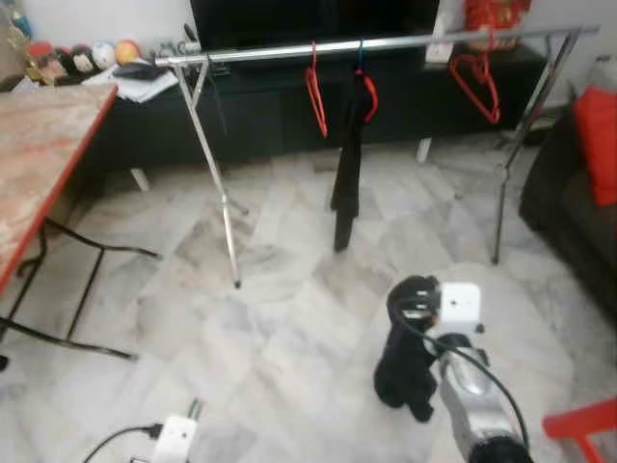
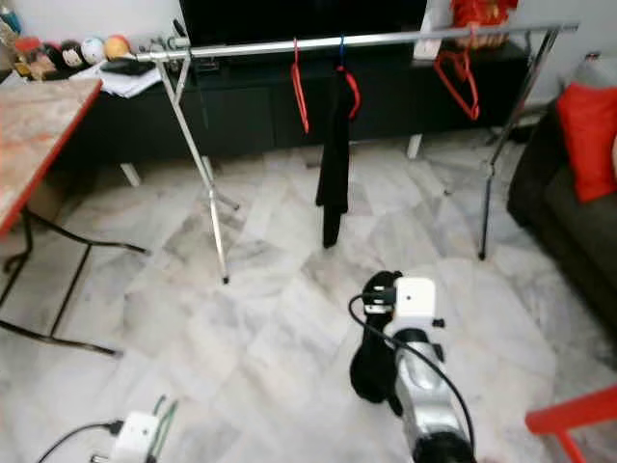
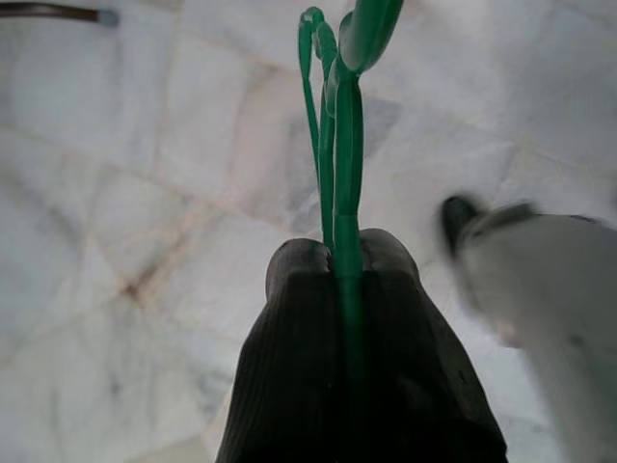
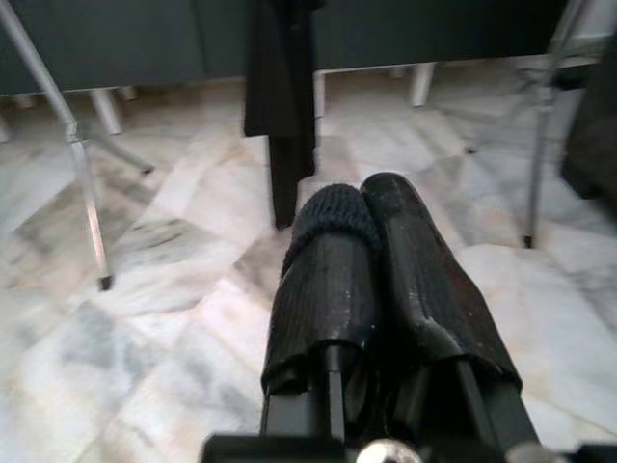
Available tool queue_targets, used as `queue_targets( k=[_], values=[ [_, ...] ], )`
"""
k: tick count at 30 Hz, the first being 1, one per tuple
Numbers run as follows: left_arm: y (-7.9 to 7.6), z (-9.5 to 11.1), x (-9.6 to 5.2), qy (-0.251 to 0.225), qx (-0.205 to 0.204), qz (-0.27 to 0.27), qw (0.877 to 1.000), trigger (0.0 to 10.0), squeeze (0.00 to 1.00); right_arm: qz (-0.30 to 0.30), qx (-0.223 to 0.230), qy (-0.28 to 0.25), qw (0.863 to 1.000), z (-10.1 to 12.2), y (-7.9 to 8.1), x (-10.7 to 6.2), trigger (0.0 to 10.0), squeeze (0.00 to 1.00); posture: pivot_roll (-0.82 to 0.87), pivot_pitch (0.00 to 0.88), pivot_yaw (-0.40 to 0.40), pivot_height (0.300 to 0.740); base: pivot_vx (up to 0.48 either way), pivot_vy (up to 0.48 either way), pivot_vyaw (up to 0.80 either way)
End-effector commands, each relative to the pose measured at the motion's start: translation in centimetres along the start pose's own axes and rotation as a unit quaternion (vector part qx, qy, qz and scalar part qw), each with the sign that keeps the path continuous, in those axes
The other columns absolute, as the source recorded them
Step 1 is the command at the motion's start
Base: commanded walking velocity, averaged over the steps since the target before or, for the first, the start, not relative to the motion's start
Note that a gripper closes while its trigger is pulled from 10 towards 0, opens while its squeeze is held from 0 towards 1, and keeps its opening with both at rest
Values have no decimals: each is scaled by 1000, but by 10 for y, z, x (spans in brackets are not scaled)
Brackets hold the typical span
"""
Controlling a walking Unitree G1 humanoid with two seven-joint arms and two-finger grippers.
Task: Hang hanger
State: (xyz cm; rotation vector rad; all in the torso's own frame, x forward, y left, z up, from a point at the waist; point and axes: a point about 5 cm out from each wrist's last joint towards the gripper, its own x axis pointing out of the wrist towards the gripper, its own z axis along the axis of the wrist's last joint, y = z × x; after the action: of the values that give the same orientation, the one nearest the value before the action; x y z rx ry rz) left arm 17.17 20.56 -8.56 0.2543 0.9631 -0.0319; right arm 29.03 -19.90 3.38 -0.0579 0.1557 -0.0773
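My left gripper (image 3: 339, 253) is shut on a green hanger (image 3: 337, 125), which sticks out past the fingertips over the marble floor. The hanger's tip (image 1: 195, 409) also shows at the bottom left of the eye views. My right gripper (image 4: 362, 198) is shut on a black cloth, low above the floor, and points toward the rail; its arm (image 1: 468, 381) rises from the bottom edge. A silver clothes rail (image 1: 386, 43) stands ahead. It carries two bare red hangers (image 1: 316, 92) (image 1: 479, 82) and a black garment (image 1: 349, 169) on a third hanger.
A marble-topped table (image 1: 39, 164) with a red edge stands at the left. Behind the rail runs a black TV cabinet (image 1: 260, 111). At the right is a dark sofa (image 1: 564, 212) with a red cushion (image 1: 598, 145). A red object (image 1: 578, 424) lies at the bottom right.
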Motion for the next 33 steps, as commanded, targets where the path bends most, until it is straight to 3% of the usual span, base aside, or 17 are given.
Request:
queue_targets(
  k=[1,7,18,26,31,33],
  values=[
    [7,-2,-1,5,7,5,1000,10000,0,7,4,-23,1000,12,5,5,10000,0,-172,32,38,740,0,281,0],
    [6,6,1,-10,14,1,1000,10000,0,4,-2,-24,1000,14,1,6,10000,0,-170,35,38,740,0,85,0],
    [11,69,6,-114,18,-25,993,10000,0,14,-22,-34,999,26,1,14,10000,0,-164,36,37,740,0,0,0],
    [0,82,6,-137,16,-48,989,10000,0,14,-28,-29,999,26,2,14,10000,0,-171,38,41,740,0,0,0],
    [-8,109,2,-194,31,-86,977,10000,0,21,-52,-21,998,28,1,19,10000,0,-166,39,32,740,0,0,0],
    [-12,125,-1,-210,55,-149,965,10000,0,27,-82,-11,996,28,1,22,10000,0,-157,39,29,740,0,0,0]
  ],
)
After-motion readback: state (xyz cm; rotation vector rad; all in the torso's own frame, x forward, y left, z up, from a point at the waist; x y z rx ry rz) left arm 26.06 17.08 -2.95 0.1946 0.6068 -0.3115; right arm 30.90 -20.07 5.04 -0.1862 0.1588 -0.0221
